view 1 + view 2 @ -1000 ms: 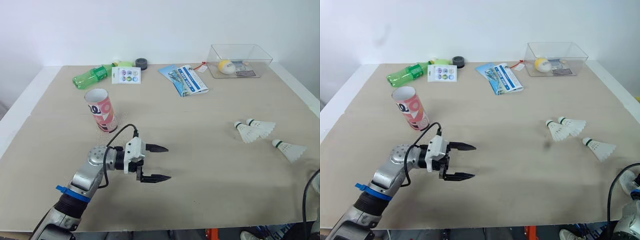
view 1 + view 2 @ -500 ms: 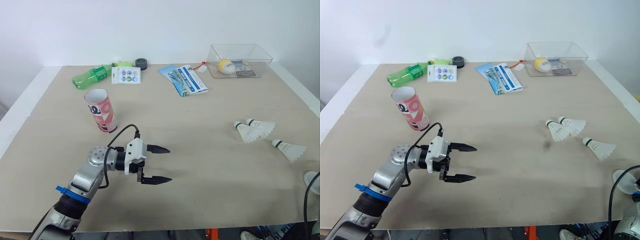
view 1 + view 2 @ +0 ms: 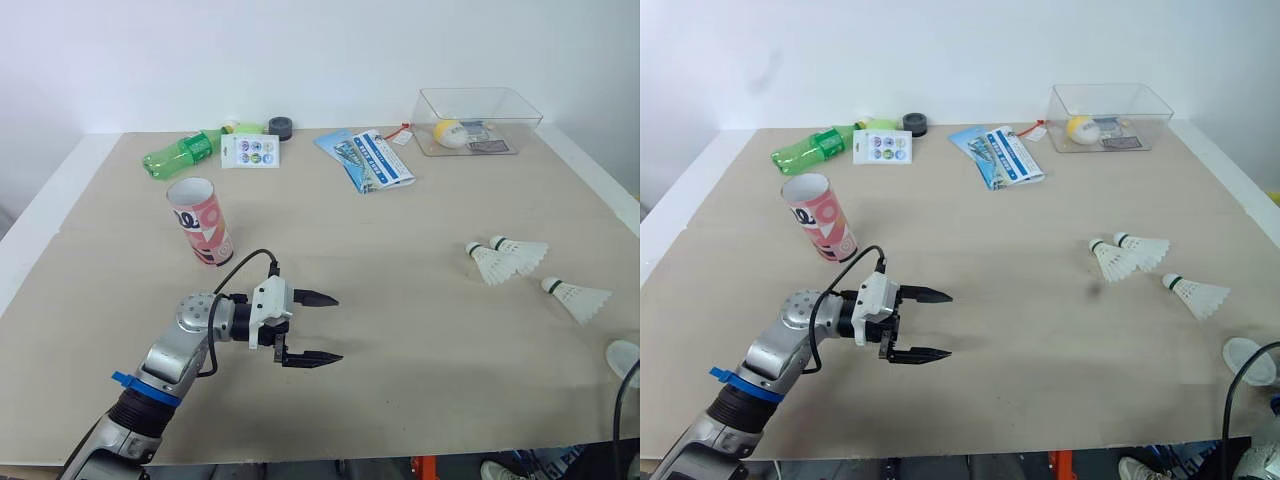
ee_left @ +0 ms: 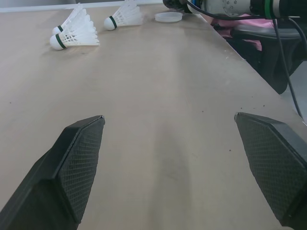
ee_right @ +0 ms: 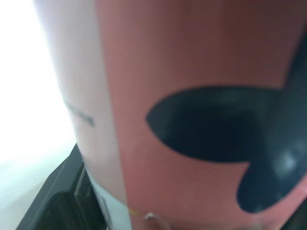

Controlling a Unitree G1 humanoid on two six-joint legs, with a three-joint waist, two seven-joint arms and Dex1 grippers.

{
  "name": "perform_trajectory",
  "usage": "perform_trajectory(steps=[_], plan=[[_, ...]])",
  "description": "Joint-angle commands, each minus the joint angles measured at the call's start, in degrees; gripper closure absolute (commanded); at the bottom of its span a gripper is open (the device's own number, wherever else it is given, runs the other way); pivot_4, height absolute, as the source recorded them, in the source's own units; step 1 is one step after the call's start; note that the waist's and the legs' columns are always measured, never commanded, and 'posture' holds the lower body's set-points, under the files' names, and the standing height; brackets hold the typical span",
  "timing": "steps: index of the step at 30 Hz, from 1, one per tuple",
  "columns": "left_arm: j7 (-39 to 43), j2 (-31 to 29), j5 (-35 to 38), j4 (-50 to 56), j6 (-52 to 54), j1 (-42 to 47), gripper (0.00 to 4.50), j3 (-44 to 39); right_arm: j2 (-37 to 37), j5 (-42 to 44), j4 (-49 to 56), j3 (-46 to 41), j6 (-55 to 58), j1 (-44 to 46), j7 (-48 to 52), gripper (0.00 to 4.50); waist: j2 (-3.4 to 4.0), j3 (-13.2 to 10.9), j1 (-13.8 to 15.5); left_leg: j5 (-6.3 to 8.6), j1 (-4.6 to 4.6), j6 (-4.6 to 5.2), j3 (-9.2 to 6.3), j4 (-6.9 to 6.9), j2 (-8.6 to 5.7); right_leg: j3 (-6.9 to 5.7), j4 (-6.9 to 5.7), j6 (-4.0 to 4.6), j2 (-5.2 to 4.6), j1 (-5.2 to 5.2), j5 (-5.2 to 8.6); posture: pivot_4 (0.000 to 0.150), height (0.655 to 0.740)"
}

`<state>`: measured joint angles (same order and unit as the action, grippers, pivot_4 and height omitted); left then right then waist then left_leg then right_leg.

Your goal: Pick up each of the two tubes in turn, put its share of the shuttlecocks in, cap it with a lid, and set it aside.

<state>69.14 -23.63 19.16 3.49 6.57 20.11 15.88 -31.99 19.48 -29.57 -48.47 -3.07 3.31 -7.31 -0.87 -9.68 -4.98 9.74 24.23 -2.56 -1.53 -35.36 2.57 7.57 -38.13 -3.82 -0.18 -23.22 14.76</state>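
1. Where the head views look down on the table (image 3: 420, 330), the left gripper (image 3: 337, 327) hovers low over bare board near the front edge. Its two black fingers are spread wide, with nothing between them. A pink tube (image 3: 203, 222) stands upright, mouth up, just behind the gripper and to its left. Well apart on the right lie a pair of shuttlecocks (image 3: 505, 258), touching, and a third shuttlecock (image 3: 578, 297) near them. A lid (image 3: 625, 357) lies flat by the front right edge. Along the back are a green bottle (image 3: 183, 153), a sticker card (image 3: 251, 151), a black roll (image 3: 282, 127), a leaflet (image 3: 368, 160) and a clear box (image 3: 478, 100) holding a yellow ball (image 3: 450, 133).
2. Left wrist view: both fingers (image 4: 76, 177) stand far apart above the board. Beyond them lie the shuttlecocks and the lid, with the right gripper (image 4: 180, 5) just past the lid.
3. Right wrist view: a second tube (image 5: 192, 96), pink with dark print, sits very close. Whether the right gripper holds it cannot be told.
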Motion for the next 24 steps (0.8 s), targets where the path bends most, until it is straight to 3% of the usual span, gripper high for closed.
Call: perform_trajectory(steps=[1,14,24], plan=[[0.11,-0.06,0.23,0.87,-0.76,0.65,0.0,-0.19,0.27,0.63,1.25,0.93,-1.21,1.8,0.37,0.8,0.0,0.0,-0.04,0.0,0.0,0.0,0.0,0.0,0.0,0.0,0.0,0.0,0.0,0.0,0.0,0.15,0.74],[-0.6,-0.62,0.0,1.77,-0.52,-0.28,0.0,-0.43,0.43,0.57,-1.02,3.51,-1.65,4.94,1.19,0.8,-0.02,-0.01,-0.17,0.0,0.0,0.0,0.0,0.0,0.0,0.01,0.0,0.0,0.0,0.01,0.0,0.15,0.74],[-0.38,-0.53,0.03,1.34,-0.52,-0.03,0.0,-0.25,-1.96,0.63,1.06,0.79,-2.5,2.55,0.79,0.8,0.0,-0.01,-0.17,0.0,0.01,0.0,0.0,0.01,0.0,0.01,0.0,-0.01,-0.01,0.01,0.01,0.15,0.74]])
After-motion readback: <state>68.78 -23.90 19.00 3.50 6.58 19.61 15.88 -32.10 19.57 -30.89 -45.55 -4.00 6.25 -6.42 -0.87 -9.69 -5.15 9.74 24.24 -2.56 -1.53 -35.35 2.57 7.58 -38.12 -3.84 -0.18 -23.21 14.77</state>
